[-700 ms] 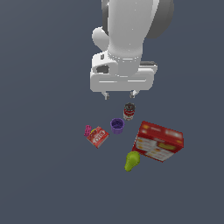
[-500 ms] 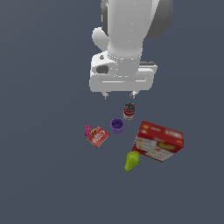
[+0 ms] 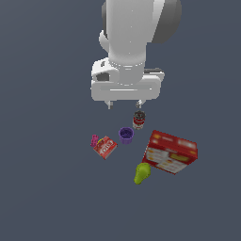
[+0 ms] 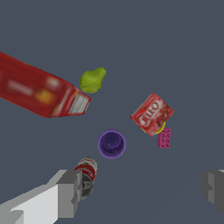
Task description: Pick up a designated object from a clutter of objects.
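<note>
Risk noted: the pincer (image 3: 124,104), open and empty above the can (image 3: 138,120), may strike the box (image 3: 170,151) beside the pear (image 3: 141,173).

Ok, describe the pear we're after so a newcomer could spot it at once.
Find the big red cracker box lying on the dark grey floor. At its corner nearest the camera in the exterior view lies the small, smooth yellow-green pear, tapering to one end. It is the only green thing; its neighbours are red, purple or pink.

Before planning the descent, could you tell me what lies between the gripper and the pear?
In the exterior view, the purple cup sits between the gripper and the pear, with the can close beside that line.
</note>
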`<act>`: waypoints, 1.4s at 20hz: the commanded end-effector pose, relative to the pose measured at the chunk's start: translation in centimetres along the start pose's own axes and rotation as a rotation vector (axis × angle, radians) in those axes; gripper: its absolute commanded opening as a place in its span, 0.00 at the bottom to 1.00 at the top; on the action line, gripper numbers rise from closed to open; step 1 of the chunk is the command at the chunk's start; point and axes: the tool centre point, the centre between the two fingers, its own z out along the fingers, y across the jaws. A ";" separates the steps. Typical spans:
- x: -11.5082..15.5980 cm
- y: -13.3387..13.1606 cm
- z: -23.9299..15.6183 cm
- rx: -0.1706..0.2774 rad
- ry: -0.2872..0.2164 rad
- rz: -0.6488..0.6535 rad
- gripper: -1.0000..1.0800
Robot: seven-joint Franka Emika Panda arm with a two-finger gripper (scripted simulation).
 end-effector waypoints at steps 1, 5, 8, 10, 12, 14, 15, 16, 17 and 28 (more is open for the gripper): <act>0.1 -0.1 0.1 0.000 0.000 0.001 0.96; 0.8 -0.3 0.6 0.001 0.000 0.012 0.96; 1.6 -0.6 1.3 0.001 0.001 0.026 0.96; 2.4 -0.8 1.9 0.002 0.001 0.038 0.96; 3.2 -1.1 2.7 0.003 0.001 0.052 0.96; 4.2 -1.5 3.7 0.003 0.001 0.069 0.96; 4.7 -1.7 4.2 0.004 0.001 0.078 0.96; 5.2 -1.9 4.8 0.004 0.001 0.088 0.96; 5.8 -2.1 5.4 0.004 0.001 0.098 0.96; 11.5 -5.3 14.1 0.008 0.002 0.223 0.96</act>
